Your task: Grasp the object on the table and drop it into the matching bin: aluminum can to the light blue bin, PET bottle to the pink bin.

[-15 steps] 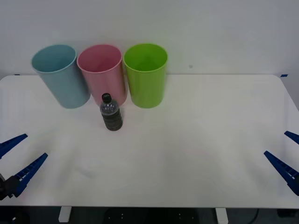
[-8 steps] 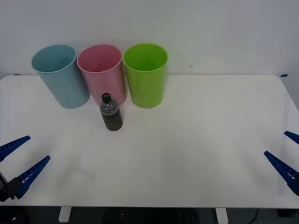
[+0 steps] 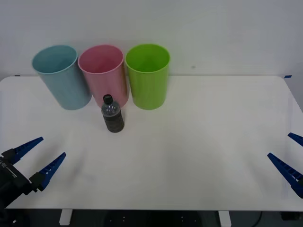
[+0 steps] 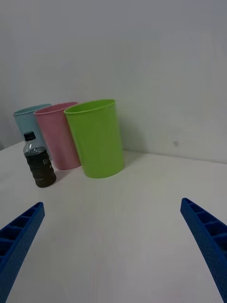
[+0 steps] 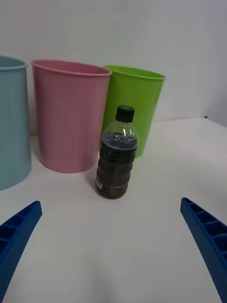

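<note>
Dark-filled and upright, the bottle [image 3: 112,116] stands just before the pink bin [image 3: 103,73] toward the counter's [image 3: 199,132] far-left corner, straight ahead of the nearer left gripper [image 3: 34,158], jaws spread; the right gripper [image 3: 292,158] waits spread at the right edge.

Left gripper [image 3: 40,155], right gripper [image 3: 292,160] spread wide.

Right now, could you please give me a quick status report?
Left end effector open, low left, facing bottle. Right end effector open, parked right. Bottle upright before pink bin. Nothing between.
</note>
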`<action>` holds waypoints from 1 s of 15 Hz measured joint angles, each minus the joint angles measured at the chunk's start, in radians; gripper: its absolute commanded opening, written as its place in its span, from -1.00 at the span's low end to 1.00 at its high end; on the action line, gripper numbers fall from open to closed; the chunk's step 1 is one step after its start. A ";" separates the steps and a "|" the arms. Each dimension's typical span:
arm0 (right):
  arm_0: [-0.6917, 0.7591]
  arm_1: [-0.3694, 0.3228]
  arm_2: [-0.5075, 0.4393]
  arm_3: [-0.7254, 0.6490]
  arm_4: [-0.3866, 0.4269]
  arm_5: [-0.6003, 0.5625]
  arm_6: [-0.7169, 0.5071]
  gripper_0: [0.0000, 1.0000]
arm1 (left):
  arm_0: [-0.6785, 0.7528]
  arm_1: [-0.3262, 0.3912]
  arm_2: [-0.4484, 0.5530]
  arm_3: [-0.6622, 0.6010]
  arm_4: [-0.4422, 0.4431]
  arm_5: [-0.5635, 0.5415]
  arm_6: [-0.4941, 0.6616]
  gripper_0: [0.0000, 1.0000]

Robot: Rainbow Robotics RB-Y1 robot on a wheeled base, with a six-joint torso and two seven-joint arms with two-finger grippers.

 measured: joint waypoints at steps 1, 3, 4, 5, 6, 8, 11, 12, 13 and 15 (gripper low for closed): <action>0.000 0.000 0.000 0.000 0.000 0.000 0.000 1.00 | -0.008 -0.021 0.003 0.003 -0.018 0.003 -0.003 1.00; 0.000 0.000 0.000 0.000 0.000 0.000 0.000 1.00 | -0.021 -0.067 0.013 0.004 -0.059 0.007 -0.008 1.00; 0.000 0.000 0.000 0.000 0.000 0.000 0.000 1.00 | -0.026 -0.088 0.015 0.004 -0.076 0.010 -0.012 1.00; 0.000 0.000 0.000 0.000 0.000 0.000 0.000 1.00 | -0.032 -0.107 0.016 0.004 -0.095 0.014 -0.017 1.00; 0.000 0.000 0.000 0.000 0.000 0.000 0.000 1.00 | -0.038 -0.123 0.016 0.004 -0.114 0.020 -0.022 1.00; 0.000 0.000 0.000 0.000 0.000 0.000 0.000 1.00 | -0.056 -0.154 0.016 0.004 -0.156 0.036 -0.023 1.00; 0.000 0.000 0.000 0.000 0.000 0.000 0.000 1.00 | -0.085 -0.198 0.013 0.005 -0.212 0.062 -0.017 1.00; 0.000 0.000 0.000 0.000 0.000 0.000 0.000 1.00 | -0.096 -0.210 0.011 0.011 -0.225 0.070 -0.015 1.00; 0.000 0.000 0.000 0.000 0.000 0.000 0.000 1.00 | -0.110 -0.218 0.007 0.028 -0.230 0.075 -0.018 1.00; 0.000 0.000 0.000 0.000 0.000 0.000 0.000 1.00 | -0.156 -0.225 -0.013 0.077 -0.248 0.095 -0.026 1.00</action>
